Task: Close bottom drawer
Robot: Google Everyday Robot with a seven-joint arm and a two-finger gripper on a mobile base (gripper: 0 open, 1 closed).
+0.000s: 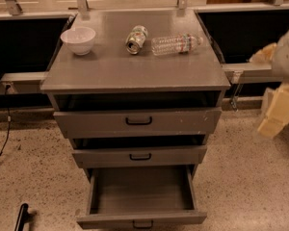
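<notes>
The grey cabinet (135,76) has three drawers. The bottom drawer (140,196) is pulled far out, its plain grey inside empty. Its narrow front panel, with a small black handle (142,224), sits at the lower edge of the view. The middle drawer (139,156) and the top drawer (137,121) each stand slightly out. My gripper (279,112) shows as cream-coloured blurred parts at the right edge, level with the top drawer. It is well to the right of the cabinet and touches nothing.
A white bowl (78,39), a tipped can (135,39) and a lying plastic bottle (176,44) rest on the cabinet top. A black bar-like object (21,216) lies on the speckled floor at lower left. A cable (5,129) hangs at the left.
</notes>
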